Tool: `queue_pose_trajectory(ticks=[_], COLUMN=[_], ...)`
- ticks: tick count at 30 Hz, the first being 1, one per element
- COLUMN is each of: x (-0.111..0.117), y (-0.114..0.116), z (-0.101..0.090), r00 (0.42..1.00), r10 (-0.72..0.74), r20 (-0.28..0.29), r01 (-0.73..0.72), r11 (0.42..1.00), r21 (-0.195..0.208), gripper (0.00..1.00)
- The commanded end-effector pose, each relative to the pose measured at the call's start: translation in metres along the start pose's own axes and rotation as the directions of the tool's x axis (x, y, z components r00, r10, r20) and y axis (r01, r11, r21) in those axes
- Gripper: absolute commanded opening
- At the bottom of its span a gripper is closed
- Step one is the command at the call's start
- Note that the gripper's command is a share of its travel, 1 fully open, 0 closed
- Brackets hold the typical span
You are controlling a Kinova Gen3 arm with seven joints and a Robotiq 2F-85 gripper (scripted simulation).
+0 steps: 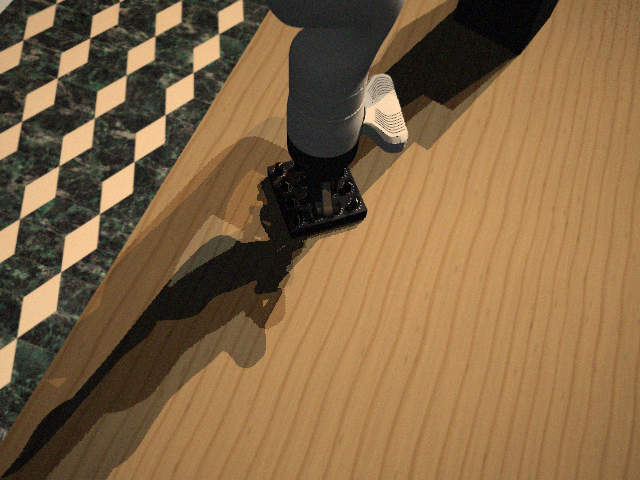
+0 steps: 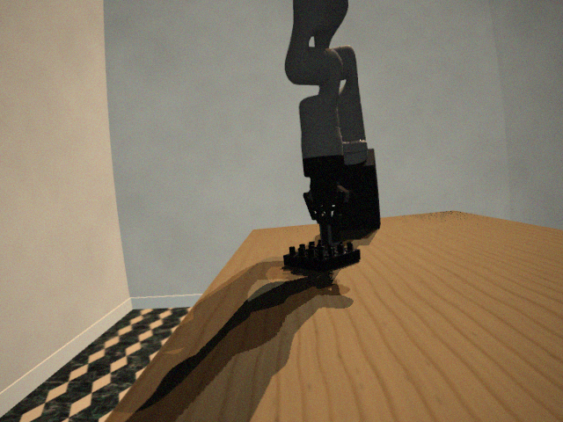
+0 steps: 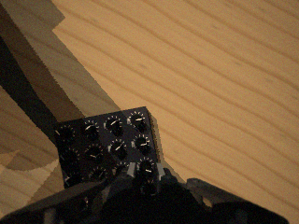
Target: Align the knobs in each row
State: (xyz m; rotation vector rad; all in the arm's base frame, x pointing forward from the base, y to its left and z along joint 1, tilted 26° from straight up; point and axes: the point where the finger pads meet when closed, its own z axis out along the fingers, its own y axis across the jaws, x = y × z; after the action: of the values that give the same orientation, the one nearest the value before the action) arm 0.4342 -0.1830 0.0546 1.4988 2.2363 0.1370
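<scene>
The black knob box (image 1: 330, 226) (image 2: 318, 263) (image 3: 105, 138) stands flat on the table. Its knobs form a grid; the wrist view shows white lines on many tops, but printed names are unreadable and the socket is not visible. My gripper (image 1: 327, 204) (image 2: 325, 239) (image 3: 145, 172) points down over the box with its fingers a small way apart. In the wrist view they stand on either side of one knob in the right-hand column, with dark gaps beside it; contact cannot be seen. That knob's line points right and slightly down. Knobs nearer the palm are partly hidden by the gripper.
Neighbouring knobs stand close around the fingertips. The wooden table (image 1: 465, 310) (image 2: 432, 327) (image 3: 224, 70) has its edge left of the box, with chequered floor (image 1: 41, 206) beyond. A dark block (image 1: 504, 25) (image 2: 363, 200) stands behind. The arm's shadow crosses the table.
</scene>
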Motion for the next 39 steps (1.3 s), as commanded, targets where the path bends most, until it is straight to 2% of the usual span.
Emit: queue_pose_trajectory(ticks=[1, 27, 39], x=[0.0001, 0.0001, 0.0001], y=[-0.0006, -0.0006, -0.0006], z=[-0.0001, 0.0002, 0.0059], r00=[1.000, 1.000, 1.000], r10=[0.001, 0.001, 0.001], r20=[0.001, 0.001, 0.001], r01=[-0.001, -0.001, -0.001], r11=[1.000, 1.000, 1.000], r21=[-0.001, -0.001, -0.001], gripper=[0.19, 0.19, 0.19])
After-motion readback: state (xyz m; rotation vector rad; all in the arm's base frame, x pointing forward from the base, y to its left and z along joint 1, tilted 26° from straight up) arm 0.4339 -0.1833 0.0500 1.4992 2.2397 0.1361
